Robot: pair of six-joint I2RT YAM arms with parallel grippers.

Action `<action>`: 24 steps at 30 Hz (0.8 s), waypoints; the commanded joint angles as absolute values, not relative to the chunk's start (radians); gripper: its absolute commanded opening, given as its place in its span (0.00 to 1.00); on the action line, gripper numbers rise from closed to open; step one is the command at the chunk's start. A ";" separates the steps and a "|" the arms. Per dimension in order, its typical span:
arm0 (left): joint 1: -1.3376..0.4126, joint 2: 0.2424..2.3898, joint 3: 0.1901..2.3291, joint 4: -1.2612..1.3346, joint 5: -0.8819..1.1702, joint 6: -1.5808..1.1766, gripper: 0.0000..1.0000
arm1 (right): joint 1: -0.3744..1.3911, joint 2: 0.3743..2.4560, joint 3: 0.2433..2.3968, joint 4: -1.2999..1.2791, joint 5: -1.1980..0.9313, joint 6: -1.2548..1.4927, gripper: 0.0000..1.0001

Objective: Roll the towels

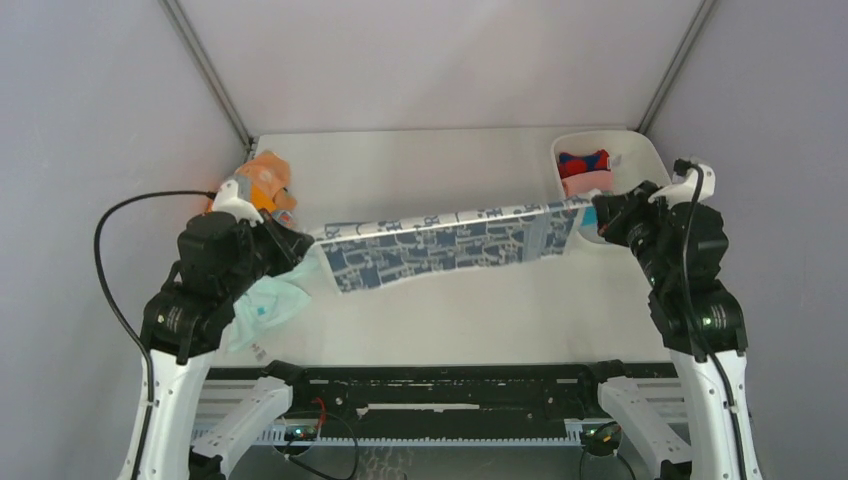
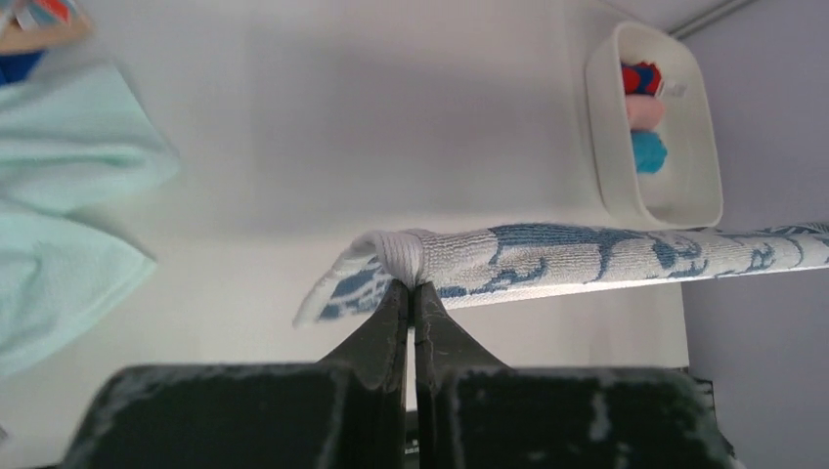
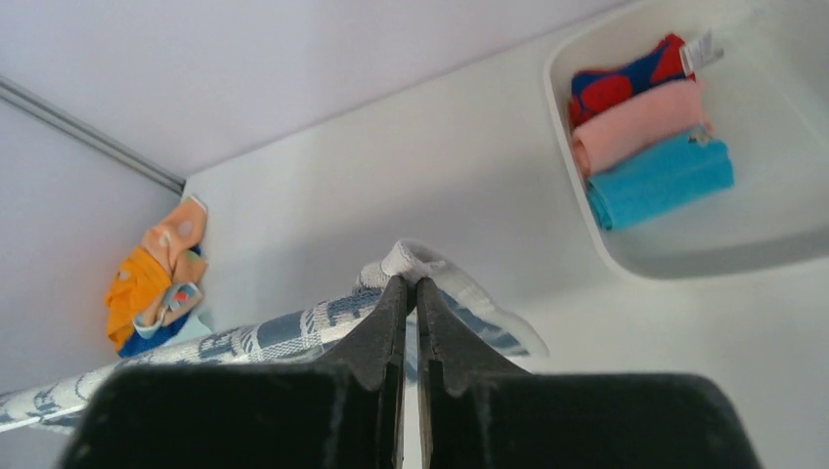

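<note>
A white towel with blue-grey print [image 1: 440,245] hangs stretched in the air between both arms. My left gripper [image 1: 305,245] is shut on its left corner [image 2: 403,256]. At the other end my right gripper [image 1: 592,210] is shut on the right corner [image 3: 420,262]. A pale mint towel [image 1: 262,305] lies rumpled by the left arm, also seen as the mint cloth [image 2: 68,205]. An orange towel pile [image 1: 265,180] sits at the back left, the same orange pile [image 3: 147,283].
A white tray [image 1: 640,160] at the back right holds rolled towels: a red-and-blue one [image 3: 626,83], a pink one [image 3: 640,122] and a bright blue one [image 3: 660,178]. Grey walls close in the table on three sides.
</note>
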State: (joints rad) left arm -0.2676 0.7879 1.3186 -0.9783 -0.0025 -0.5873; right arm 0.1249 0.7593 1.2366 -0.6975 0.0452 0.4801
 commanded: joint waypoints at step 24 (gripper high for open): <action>-0.142 1.715 1.232 -0.630 0.072 -0.590 0.04 | 0.093 1.567 1.022 -0.175 0.121 0.526 0.00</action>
